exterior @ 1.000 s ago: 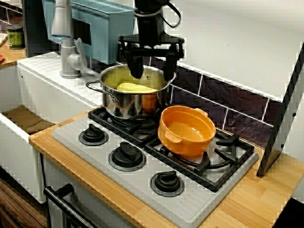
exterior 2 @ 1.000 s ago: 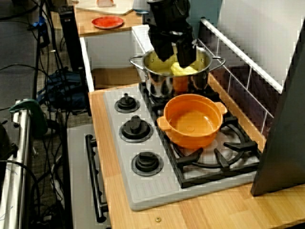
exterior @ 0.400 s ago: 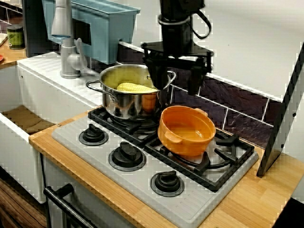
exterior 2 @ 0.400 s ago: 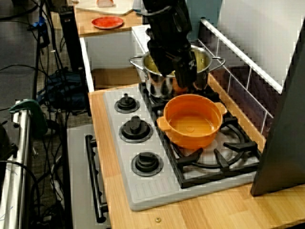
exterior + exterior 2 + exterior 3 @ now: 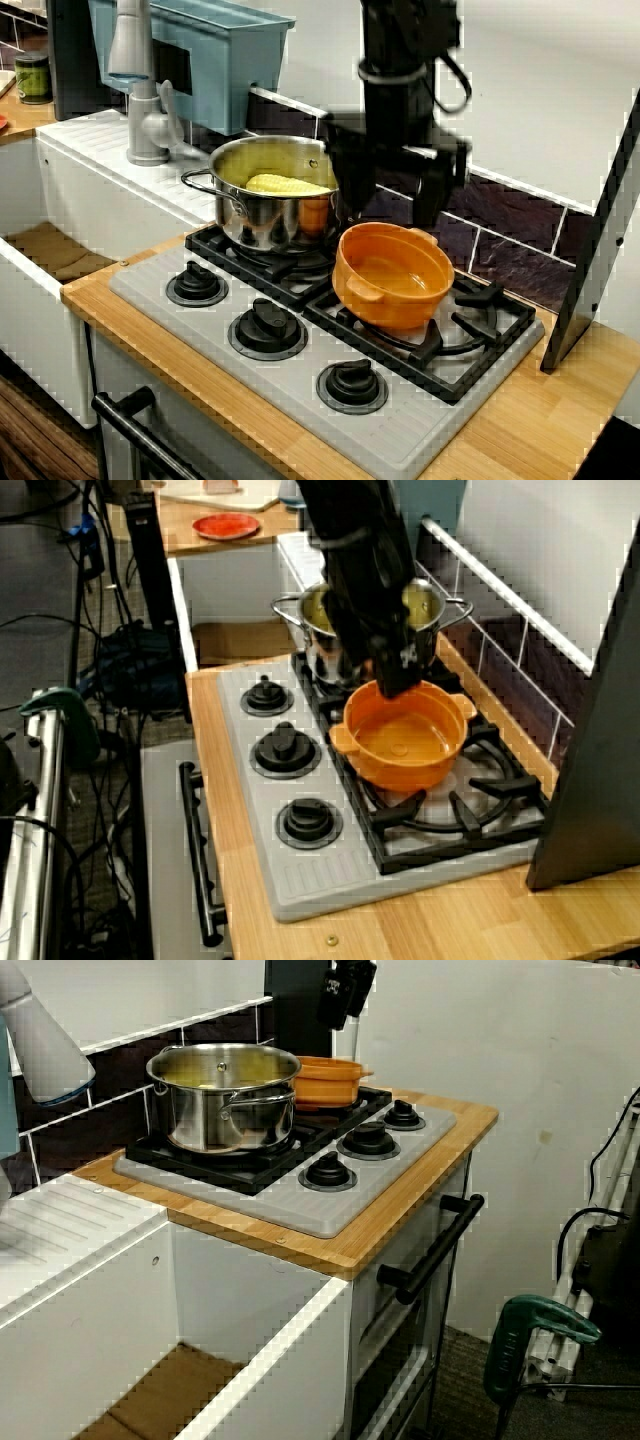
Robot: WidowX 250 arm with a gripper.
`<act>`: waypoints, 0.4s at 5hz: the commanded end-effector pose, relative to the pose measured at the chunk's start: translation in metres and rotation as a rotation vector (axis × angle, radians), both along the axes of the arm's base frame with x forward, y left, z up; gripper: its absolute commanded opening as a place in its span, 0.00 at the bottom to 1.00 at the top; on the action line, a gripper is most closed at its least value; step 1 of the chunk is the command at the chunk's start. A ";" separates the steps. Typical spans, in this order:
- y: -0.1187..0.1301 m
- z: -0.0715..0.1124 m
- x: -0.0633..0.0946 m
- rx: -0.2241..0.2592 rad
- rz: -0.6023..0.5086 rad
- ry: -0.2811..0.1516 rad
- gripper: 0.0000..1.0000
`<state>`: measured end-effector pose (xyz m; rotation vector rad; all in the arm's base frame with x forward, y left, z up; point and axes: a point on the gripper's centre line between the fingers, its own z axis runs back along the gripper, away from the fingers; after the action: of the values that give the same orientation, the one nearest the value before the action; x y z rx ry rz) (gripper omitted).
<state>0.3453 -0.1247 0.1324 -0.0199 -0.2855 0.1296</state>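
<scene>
Wide open and empty at the claw (image 5: 390,197): black fingers (image 5: 428,200) well apart, nothing between them. Hanging over the back rim of the orange pot (image 5: 385,300), on the side toward the steel pot (image 5: 268,215). From the front, no telling whether touching that rim or clear of it. From the high side view, same story: claw (image 5: 388,672) low over the edge of the orange pot (image 5: 400,772) nearest the steel pot (image 5: 335,660), fingertips overlapping the rim. From the sink-end view, a plain gap between the claw (image 5: 342,1005) above and the orange pot (image 5: 325,1080) below, so apart and not touching.

Orange pot upright on the black grate (image 5: 480,320) of the grey hob (image 5: 400,430), on the burner just beside the steel pot. Inside the steel pot, a yellow corn cob (image 5: 287,184) lying on its side. Along the hob's front, three black knobs (image 5: 267,328). Under it all, the wooden surface (image 5: 560,400), with a white sink (image 5: 60,190) and grey tap (image 5: 135,90) off to one end.
</scene>
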 end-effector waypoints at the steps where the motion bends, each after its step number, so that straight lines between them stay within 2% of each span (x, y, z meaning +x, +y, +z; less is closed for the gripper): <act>1: -0.013 0.002 0.010 0.058 -0.218 -0.046 1.00; 2: -0.016 0.001 0.013 0.054 -0.226 -0.030 1.00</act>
<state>0.3562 -0.1402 0.1172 0.0202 -0.2658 -0.1050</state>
